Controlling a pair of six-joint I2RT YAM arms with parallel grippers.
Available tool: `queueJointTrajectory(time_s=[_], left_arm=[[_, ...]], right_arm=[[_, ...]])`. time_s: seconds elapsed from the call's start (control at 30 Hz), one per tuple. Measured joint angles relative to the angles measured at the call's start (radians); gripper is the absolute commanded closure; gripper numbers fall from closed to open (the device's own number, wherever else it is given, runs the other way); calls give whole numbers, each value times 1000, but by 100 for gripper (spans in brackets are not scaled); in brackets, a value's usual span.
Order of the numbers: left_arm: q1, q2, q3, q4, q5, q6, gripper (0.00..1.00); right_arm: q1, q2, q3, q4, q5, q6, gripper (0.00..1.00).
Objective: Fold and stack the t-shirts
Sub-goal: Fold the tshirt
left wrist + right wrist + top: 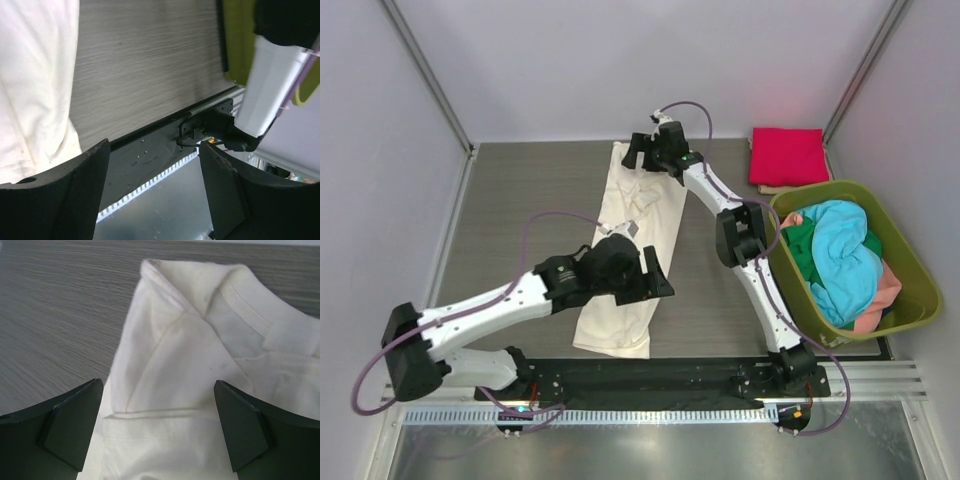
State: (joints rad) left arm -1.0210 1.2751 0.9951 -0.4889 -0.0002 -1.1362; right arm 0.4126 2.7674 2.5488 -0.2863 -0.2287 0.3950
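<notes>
The cream t-shirt [655,215], a strip across the counter [520,200] from far edge to near edge, could fold crooked if the right pincer [157,390] and left pincer [154,147], both wide and empty, nip one layer.

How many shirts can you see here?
5. A cream shirt lies mid-table; a folded red shirt sits at the far right; a turquoise shirt, a green shirt and a pink shirt are heaped in the basket. More may hide underneath.
</notes>
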Motion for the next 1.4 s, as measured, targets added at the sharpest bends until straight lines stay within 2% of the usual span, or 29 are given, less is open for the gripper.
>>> queueJointTrajectory(time_s=[0.13,0.2,0.27,0.4,0.47,0.6,0.7,0.83,1.03,1.2,1.4], left_arm=[[-35,-134,18,-93,-151,25,21],[-36,-153,8,-146,-237,47,16],[-29,-156,-13,-188,-314,71,15],[-3,-162,-29,-282,-400,130,12],[13,-183,-23,-328,-442,169,10],[58,-248,33,-425,-527,259,5],[89,-312,54,-447,-578,319,5],[118,-373,54,-468,-639,420,4],[121,-410,40,-498,-748,499,2],[121,-420,22,-498,-778,529,2],[125,-380,22,-498,-797,544,2]], right_arm=[[10,10,1,98,-90,-3,0],[24,9,1,125,-121,-16,0],[45,-25,-45,145,-119,-35,0],[83,-254,-331,131,-1,-49,0],[95,-367,-417,99,63,-50,0],[87,-555,-482,50,211,-53,0],[72,-624,-508,29,284,-54,0],[55,-595,-531,-26,348,-51,0],[68,-429,-523,-139,387,-48,0],[97,-288,-403,-241,429,-52,0],[128,-179,-219,-274,415,-41,0]])
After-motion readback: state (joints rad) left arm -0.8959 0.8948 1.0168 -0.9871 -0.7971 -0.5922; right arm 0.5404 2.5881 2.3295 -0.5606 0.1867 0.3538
